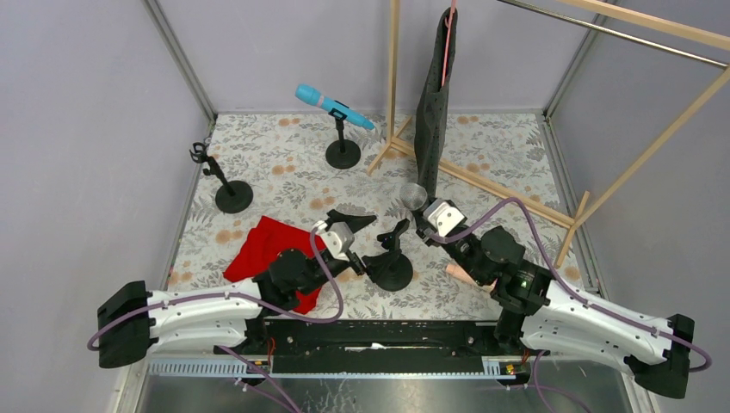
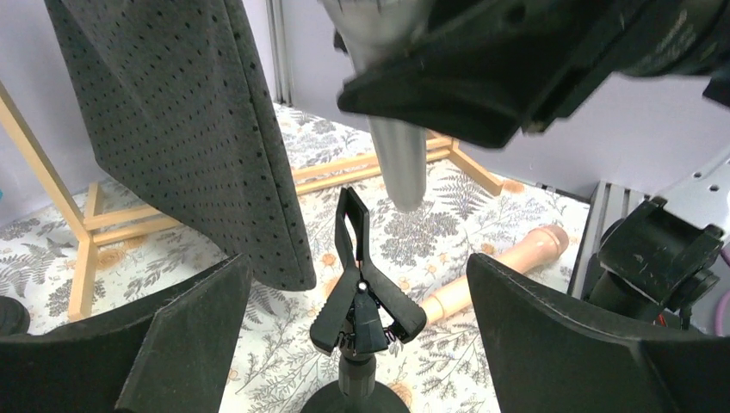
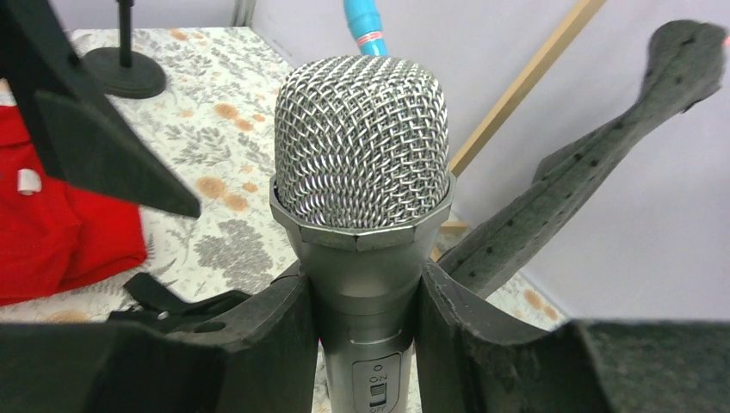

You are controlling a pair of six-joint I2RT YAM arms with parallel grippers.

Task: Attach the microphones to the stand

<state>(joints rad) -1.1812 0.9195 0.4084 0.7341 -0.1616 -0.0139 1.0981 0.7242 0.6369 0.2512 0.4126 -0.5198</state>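
Right gripper pinches the silver-grey mic by its body, fingers pressed on both sides just under the mesh head, mic upright. Only the right wrist view shows the slide switch between the fingers. Left gripper has fingers spread wide, holding nothing, flanking the clip of the centre stand. Only the left wrist view shows the mic's tail hanging above the clip at about 1 o'clock of it, probably not touching, depth hard to read. Top view: centre stand near 6 o'clock on the table, silver mic head at 1 o'clock from it. Pink mic lies flat on the table at 4 o'clock of the centre stand, mostly hidden by the right arm in top view, clear in left wrist view. Blue mic sits tilted in the far stand at 12 o'clock. Empty stand at 10 o'clock. Red cloth at 9 o'clock of the centre stand, partly under the left arm. Grey dotted fabric hangs just beside the wooden rack pole at 1 o'clock.
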